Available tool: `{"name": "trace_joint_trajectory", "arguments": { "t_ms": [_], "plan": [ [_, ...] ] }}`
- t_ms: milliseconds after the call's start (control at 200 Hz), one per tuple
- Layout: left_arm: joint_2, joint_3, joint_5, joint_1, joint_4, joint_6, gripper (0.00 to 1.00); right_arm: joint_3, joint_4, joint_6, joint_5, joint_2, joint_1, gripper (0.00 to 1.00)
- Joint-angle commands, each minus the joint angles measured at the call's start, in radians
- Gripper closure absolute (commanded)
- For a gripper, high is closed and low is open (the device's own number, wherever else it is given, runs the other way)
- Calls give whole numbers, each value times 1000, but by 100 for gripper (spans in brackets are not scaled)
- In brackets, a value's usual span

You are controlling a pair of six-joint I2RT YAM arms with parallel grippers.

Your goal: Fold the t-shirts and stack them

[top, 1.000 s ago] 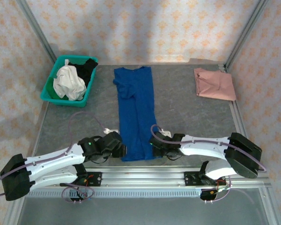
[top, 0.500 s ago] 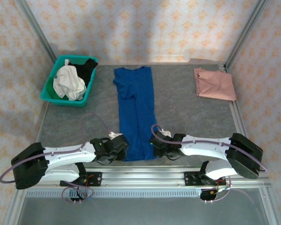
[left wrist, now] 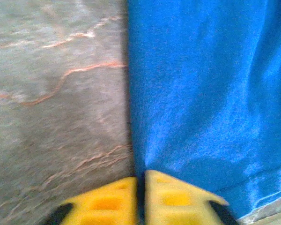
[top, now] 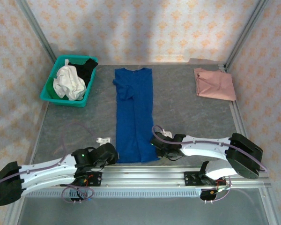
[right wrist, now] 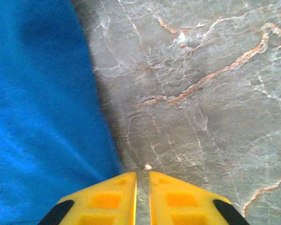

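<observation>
Your left pincer is clamped on the left edge of the blue t-shirt; the cloth stretches ahead and to its right. Your right pincer is nearly together, the same cloth reaching its left finger, bare counter ahead. The pink t-shirt lies far ahead, to the right.

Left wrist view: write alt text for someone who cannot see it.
The left gripper, with yellow fingers, is shut on the left edge of a royal blue t-shirt lying flat. The grey marbled table lies beside it.
</observation>
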Motion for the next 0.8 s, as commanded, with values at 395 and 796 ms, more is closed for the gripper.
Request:
{"name": "trace_joint_trajectory", "arguments": {
  "t_ms": [395,796],
  "plan": [
    [158,75,14,-20,29,49,32,-27,40,36,-32,-63,44,50],
    [227,86,82,-38,136,78,72,11,108,35,-56,24,93,55]
  ]
}}
